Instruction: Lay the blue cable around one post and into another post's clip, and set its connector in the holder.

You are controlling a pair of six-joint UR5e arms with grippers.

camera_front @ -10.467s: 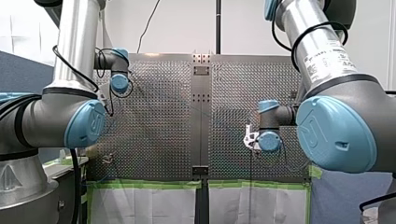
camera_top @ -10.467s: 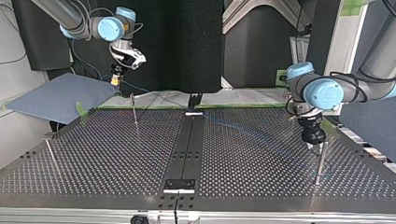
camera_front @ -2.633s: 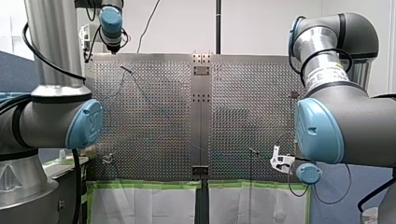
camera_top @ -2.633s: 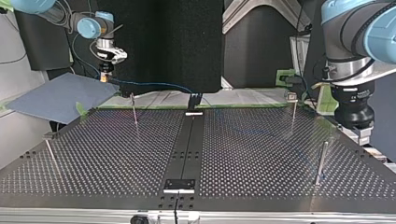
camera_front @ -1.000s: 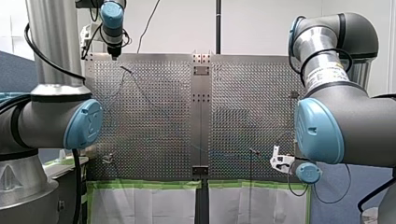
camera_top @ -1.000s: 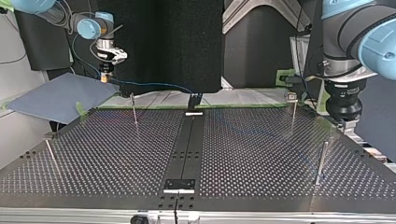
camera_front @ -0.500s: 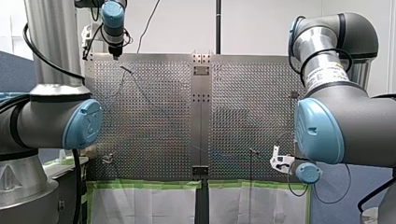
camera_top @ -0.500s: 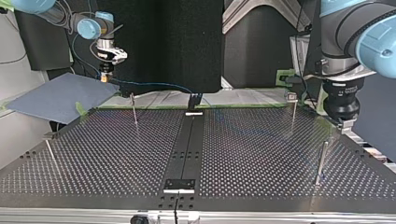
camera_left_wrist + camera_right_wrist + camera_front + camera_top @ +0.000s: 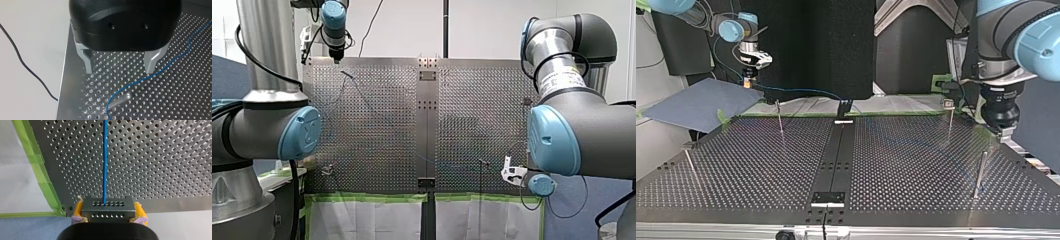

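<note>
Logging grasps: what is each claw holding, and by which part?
My right claw grips the connector by its two sides, between the yellow pads. My left claw is open, holding nothing.

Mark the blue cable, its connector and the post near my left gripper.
blue cable (image 9: 104,157), right wrist view, its straight run
connector (image 9: 108,210), right wrist view, its holed face
post (image 9: 121,98), left wrist view, its shaft

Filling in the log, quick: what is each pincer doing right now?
Left pincer: open, holding nothing.
Right pincer: closed on the connector of the blue cable.
</note>
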